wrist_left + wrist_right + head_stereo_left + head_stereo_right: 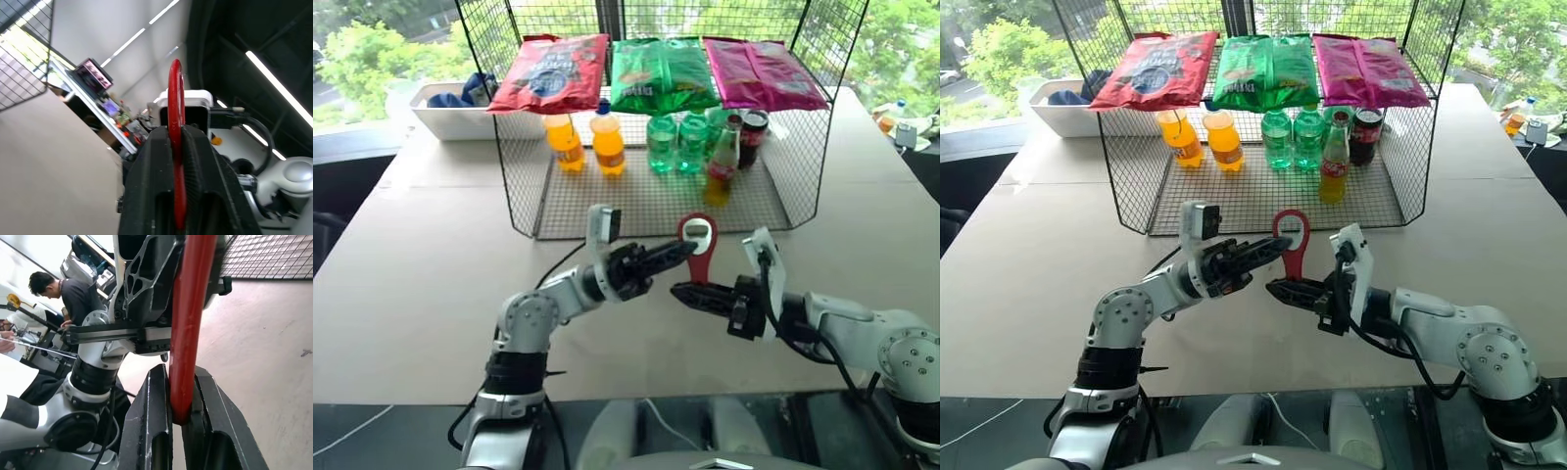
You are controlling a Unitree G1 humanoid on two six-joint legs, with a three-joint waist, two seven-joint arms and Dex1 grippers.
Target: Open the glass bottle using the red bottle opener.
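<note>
Left eye view: wire mesh basket (558,211) on the table holds the slim glass bottle (722,163) of orange drink. Nearer, both grippers, left (677,249) and right (686,291), pinch the upright flat red bottle opener (699,245).

wire rack (773,186) – snack bags (663,70) on top, orange bottles (607,142) inside.

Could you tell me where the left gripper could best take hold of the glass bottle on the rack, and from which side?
Probably the glass bottle body at the label, from the open front of the rack: it stands upright at the front, a can close behind.
</note>
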